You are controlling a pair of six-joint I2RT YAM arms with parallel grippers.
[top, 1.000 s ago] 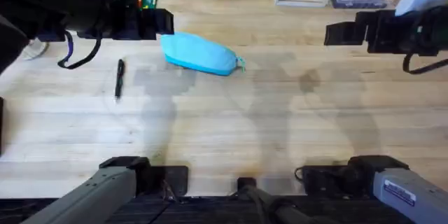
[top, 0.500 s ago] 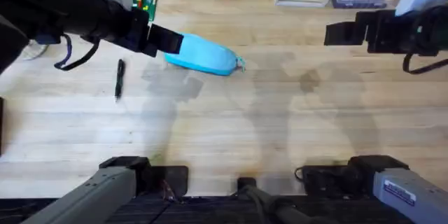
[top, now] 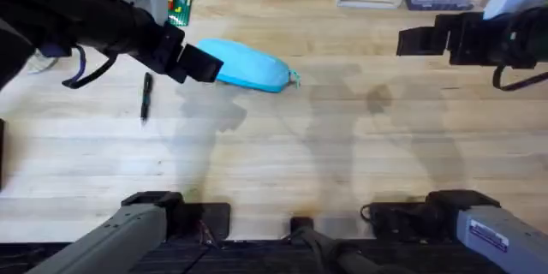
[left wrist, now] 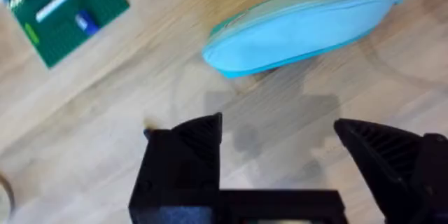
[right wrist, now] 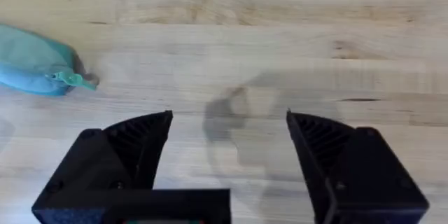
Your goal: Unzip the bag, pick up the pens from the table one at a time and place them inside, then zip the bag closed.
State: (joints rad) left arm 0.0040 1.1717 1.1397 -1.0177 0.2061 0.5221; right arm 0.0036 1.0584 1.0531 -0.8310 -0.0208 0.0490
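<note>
Left tool (left wrist: 276, 140) hangs with its black fingers spread wide, nothing between them, well above the worktop (top: 342, 163) beside the near-left end of the bag (top: 244, 65); in the overhead view it overlaps that end of the bag. From the left wrist, the light blue bag (left wrist: 308, 24) lies closed just beyond the fingers, with a green brick plate (left wrist: 59, 10) off to one side. One dark pen (top: 145, 96) lies on the worktop to the left of the bag, near the left arm. Right tool (right wrist: 227, 143) is also spread and empty, held over bare wood well apart from the bag, whose zipper pull end (right wrist: 70, 78) shows in the right wrist view.
</note>
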